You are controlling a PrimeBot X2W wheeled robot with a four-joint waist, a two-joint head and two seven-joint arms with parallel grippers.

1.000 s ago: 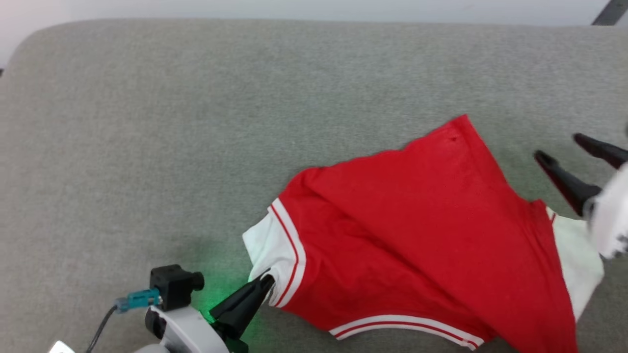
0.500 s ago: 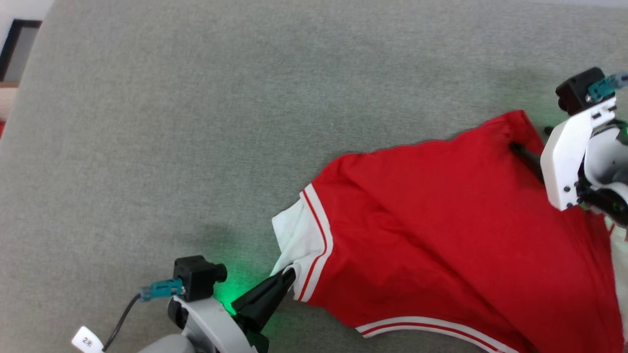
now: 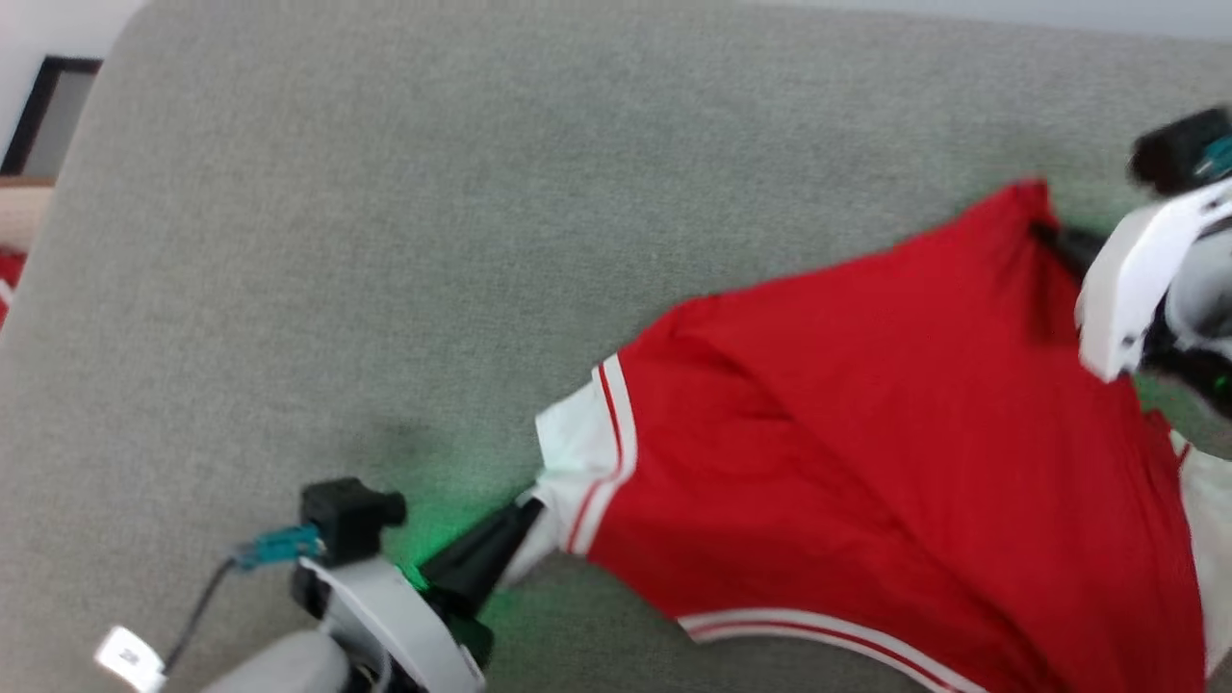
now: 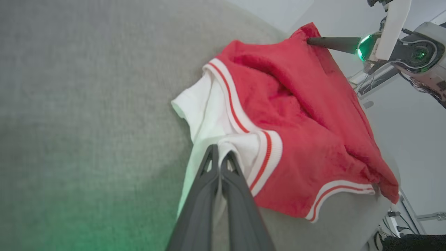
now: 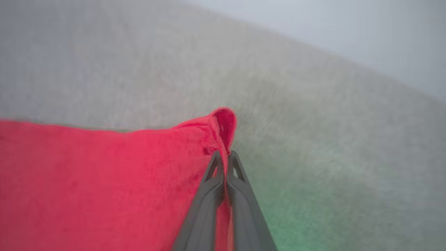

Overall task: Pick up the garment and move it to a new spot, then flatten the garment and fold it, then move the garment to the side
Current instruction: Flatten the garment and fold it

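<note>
The left tool (image 3: 525,515), two long dark tapered fingers on a pale wrist, is closed tight on the white short sleeve of the garment (image 3: 866,433), a red soft-fabric T-shirt with white sleeves and white-and-red striped trim. The right tool (image 3: 1059,241), of the same build, is pinched shut on a red corner of the cloth at the far right. The T-shirt spans between the two, spread over the right half of the grey, woven-textured worktop (image 3: 385,241) with its rounded corner. The head view is blurred, so the cloth there reads as flat colour. The left wrist view brings out the fuzzy nap of the garment (image 4: 296,115), its ribbed striped bands and a deep fold running down the red body. It also shows the left tool (image 4: 219,153) with white fabric bunched between its fingertips, and the right tool (image 4: 310,41) reaching in from a white housing with a green light. In the right wrist view the right tool (image 5: 224,157) has red fabric sandwiched between its fingers, the corner of the garment (image 5: 104,181) curls over just above the tips, and a small dark speck sits beside them. Green light tints the worktop near both tools.
</note>
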